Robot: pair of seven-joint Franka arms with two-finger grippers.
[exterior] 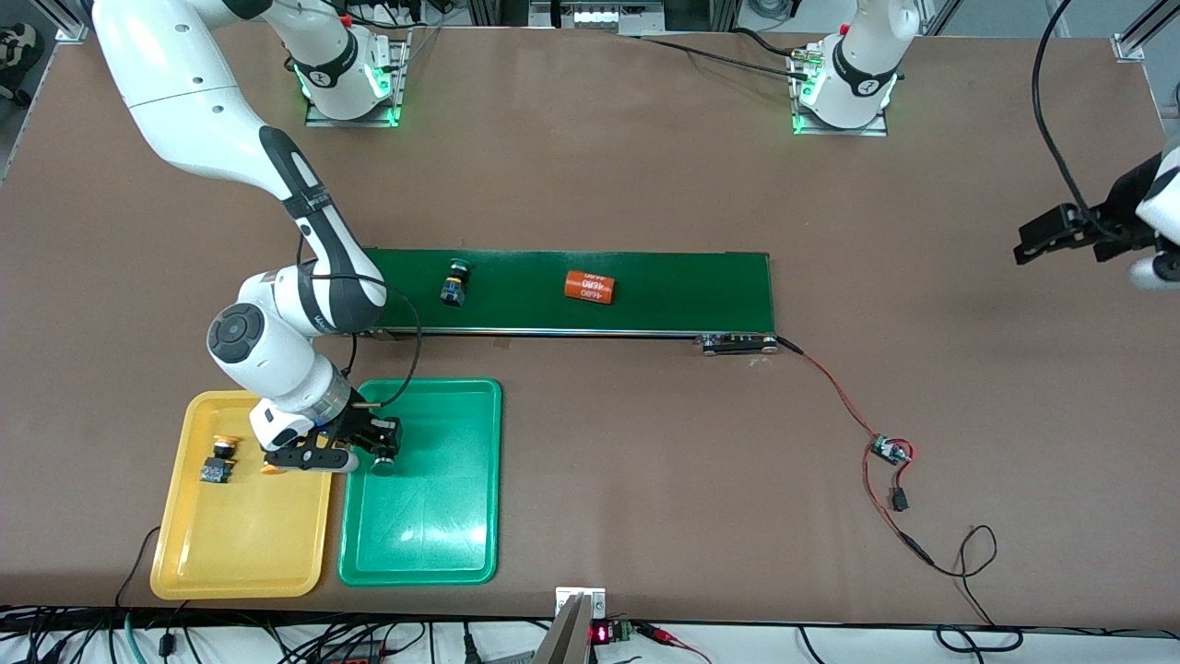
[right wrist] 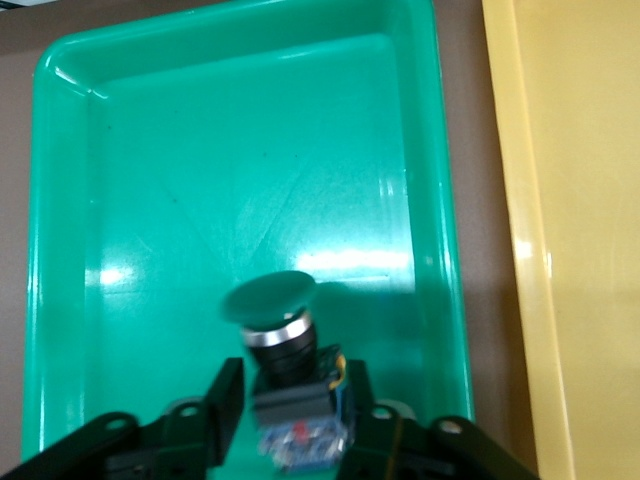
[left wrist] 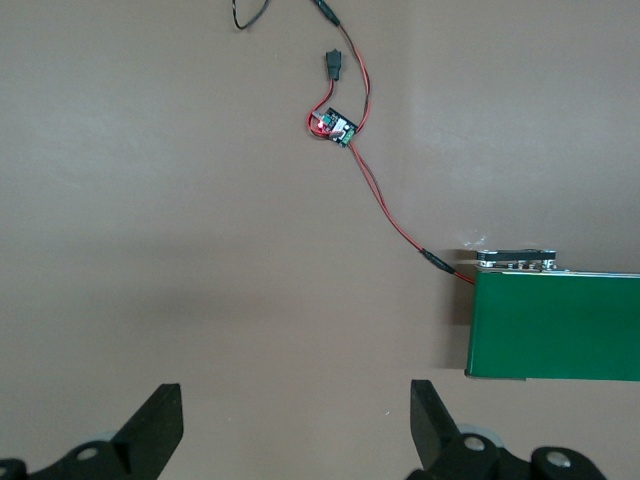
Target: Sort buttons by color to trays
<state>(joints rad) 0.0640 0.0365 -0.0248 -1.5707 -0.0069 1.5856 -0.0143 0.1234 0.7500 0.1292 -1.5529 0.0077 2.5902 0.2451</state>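
Green-capped button (right wrist: 272,330) is being released from the right end effector (right wrist: 293,400) over the green tray (right wrist: 150,180).

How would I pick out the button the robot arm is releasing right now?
Find the green tray beside the yellow tray, on the table's edge nearest the front camera. The right gripper hangs over the green tray, letting go of a green-capped button. The other green button lies on the conveyor belt; the yellow button lies in the yellow tray.

Right claw (exterior: 373,454) over green tray (exterior: 461,544); left claw (exterior: 1042,242) waits; yellow button (exterior: 218,460) in yellow tray (exterior: 240,553).
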